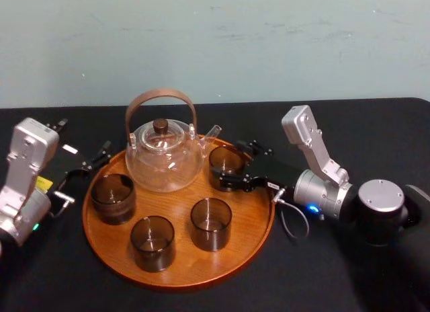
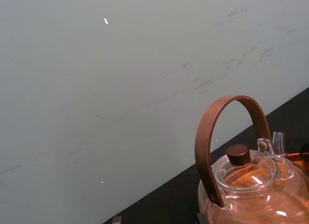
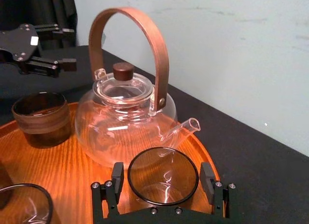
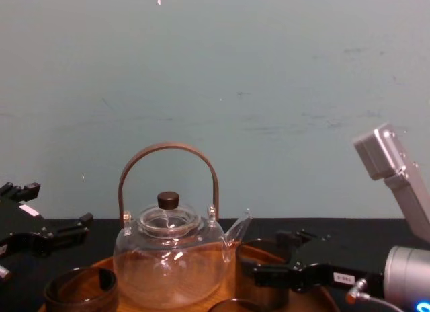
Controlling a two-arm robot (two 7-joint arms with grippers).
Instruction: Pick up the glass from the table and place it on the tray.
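Right tool (image 1: 232, 168) spread wide, one black finger on either side of the glass (image 1: 226, 163), gripping nothing. Glass upright on the tray (image 1: 178, 203), just beside the teapot (image 1: 164, 159), under the tip of its spout. Short straight-walled cylinder, smoke-tinted and see-through, with a thin dark rim, empty.

Teapot of clear glass: round belly, small upturned spout, glass lid with a dark wooden knob, tall arched handle of bent brown wood. Beneath it, a round tray of orange-brown wood with visible grain and a low raised rim, much wider than the teapot.

Three more glasses (image 1: 153, 243) on the same tray, nearer the robot than the teapot. Leftmost one darker, with a broad brown band around it. All three empty.

Left tool (image 1: 84, 171) to the left of the teapot, off the tray and over the black-cloth table (image 1: 349, 124), fingers apart, holding nothing.
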